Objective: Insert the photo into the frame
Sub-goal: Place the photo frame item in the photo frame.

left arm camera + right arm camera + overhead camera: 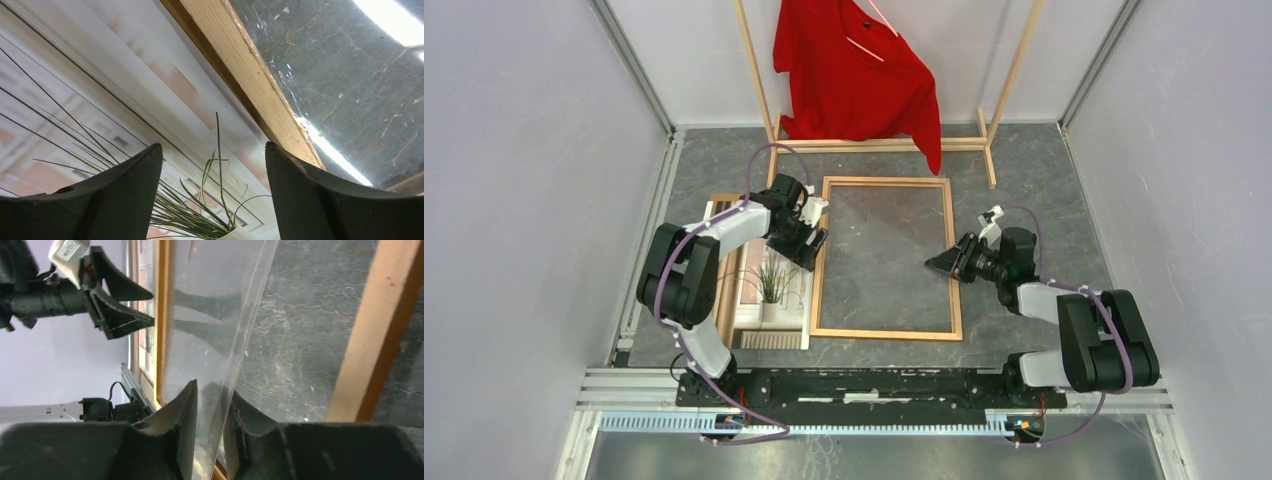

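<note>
Holding, left pincer (pixel 212 150): nothing; fingers spread wide, low over the photo (pixel 769 290), just beside the left rail of the frame (pixel 250 75)
Holding, right pincer (pixel 214 390): fingers parted only narrowly around the edge of a clear sheet (pixel 210 315); whether they pinch it I cannot tell
Photo: face up on the table (pixel 1044 180), left of the frame and outside it, partly under the left arm
Frame: flat in the middle, the clear sheet apparently tilted up at its right side
Risk one: the sheet could slip or land skewed on a rail, since only its edge sits between the right fingers
Risk two: the photo may crease if the left fingers nip its thin edge against the table
Risk three: dragging the photo across could catch the left rail and shove the frame
Around: a clothes rack (pixel 1009 90) with a red shirt (pixel 854 70) at the far end, close by, a sleeve almost at the frame's far rail
In the way: the left rail and the raised sheet, between photo and opening
</note>
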`<move>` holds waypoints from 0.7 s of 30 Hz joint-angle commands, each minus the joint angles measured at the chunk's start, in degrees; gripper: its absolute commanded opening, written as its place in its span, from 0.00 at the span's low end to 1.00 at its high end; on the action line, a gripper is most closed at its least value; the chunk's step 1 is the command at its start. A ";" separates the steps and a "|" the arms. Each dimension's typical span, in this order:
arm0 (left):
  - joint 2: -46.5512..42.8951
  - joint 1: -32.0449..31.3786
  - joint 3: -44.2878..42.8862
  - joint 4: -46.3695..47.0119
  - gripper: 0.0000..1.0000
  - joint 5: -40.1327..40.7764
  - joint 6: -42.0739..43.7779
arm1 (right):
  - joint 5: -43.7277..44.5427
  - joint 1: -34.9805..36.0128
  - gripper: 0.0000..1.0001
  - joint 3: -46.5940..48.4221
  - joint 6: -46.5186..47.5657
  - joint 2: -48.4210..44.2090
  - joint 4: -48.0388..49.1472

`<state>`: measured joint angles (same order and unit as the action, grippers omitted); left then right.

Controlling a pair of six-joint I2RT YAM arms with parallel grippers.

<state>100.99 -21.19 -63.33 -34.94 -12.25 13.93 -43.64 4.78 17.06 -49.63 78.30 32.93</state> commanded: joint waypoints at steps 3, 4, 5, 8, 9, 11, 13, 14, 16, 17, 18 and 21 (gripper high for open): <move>0.35 -0.70 2.40 2.15 0.82 -1.25 0.71 | 8.30 0.37 0.50 7.67 14.19 -2.74 -20.92; 0.28 -0.75 2.42 2.11 0.82 -1.20 0.72 | 9.25 0.39 0.54 8.17 15.17 -2.95 -22.36; 0.22 -0.78 2.56 2.11 0.82 -1.14 0.80 | 10.41 0.42 0.57 8.54 15.93 -3.26 -23.44; -0.04 -0.75 2.97 2.14 0.82 -0.85 0.98 | 12.83 0.64 0.66 9.68 17.96 -3.67 -25.97; -0.09 -0.74 3.03 2.13 0.82 -0.72 1.07 | 13.49 0.84 0.67 10.23 18.56 -3.60 -26.76; -0.12 -0.76 3.04 2.15 0.82 -0.75 1.06 | 13.89 1.19 0.68 10.90 19.19 -3.40 -27.13; -0.05 -0.80 3.04 2.16 0.82 -0.76 1.04 | 14.35 1.97 0.69 11.27 19.16 -2.99 -26.80; -0.01 -0.78 2.99 2.16 0.82 -0.75 0.99 | 14.54 2.55 0.69 11.46 18.93 -2.75 -26.42; 0.06 -0.81 2.95 2.09 0.82 -0.67 1.01 | 14.62 3.75 0.69 11.72 18.29 -2.09 -25.47; 0.04 -0.81 2.95 2.15 0.82 -0.63 1.01 | 14.62 4.37 0.69 11.77 18.02 -1.91 -24.68; 0.20 -0.83 2.91 2.12 0.82 -0.62 1.01 | 14.70 5.10 0.69 11.83 17.76 -1.77 -23.99; 0.64 -0.80 2.78 2.13 0.82 -0.53 0.92 | 14.81 7.15 0.70 12.65 17.07 -1.12 -22.03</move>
<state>100.12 -21.41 -62.15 -33.67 -11.84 13.96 -28.69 9.37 26.70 -32.62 76.27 6.79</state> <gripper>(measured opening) 0.820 0.697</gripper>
